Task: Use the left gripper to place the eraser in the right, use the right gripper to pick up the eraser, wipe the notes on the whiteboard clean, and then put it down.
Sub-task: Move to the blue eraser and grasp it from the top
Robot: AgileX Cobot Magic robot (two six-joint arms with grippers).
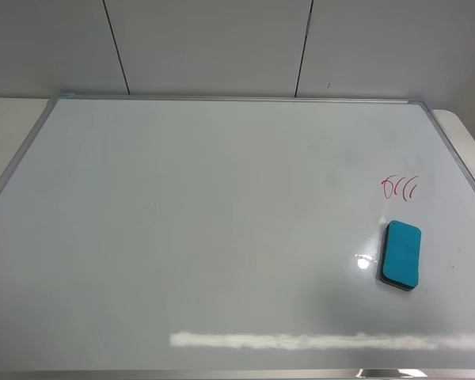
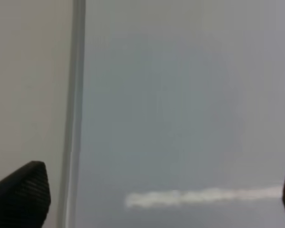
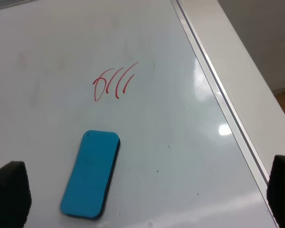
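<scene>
The teal eraser [image 1: 400,253] lies flat on the right part of the whiteboard [image 1: 206,222], just below the red notes [image 1: 400,187]. No arm shows in the high view. In the right wrist view the eraser [image 3: 91,173] and the notes [image 3: 114,83] lie ahead of my right gripper [image 3: 147,190], whose two black fingertips [image 3: 9,192] stand far apart with nothing between them. The left wrist view shows my left gripper [image 2: 156,194] open and empty over bare whiteboard [image 2: 180,118] near its silver frame [image 2: 73,118].
The whiteboard's silver frame [image 1: 16,166] runs all around it, with the pale table [image 1: 8,127] beyond at left and right. A grey panelled wall [image 1: 222,47] rises behind. A bright light streak [image 1: 317,340] reflects near the board's front edge.
</scene>
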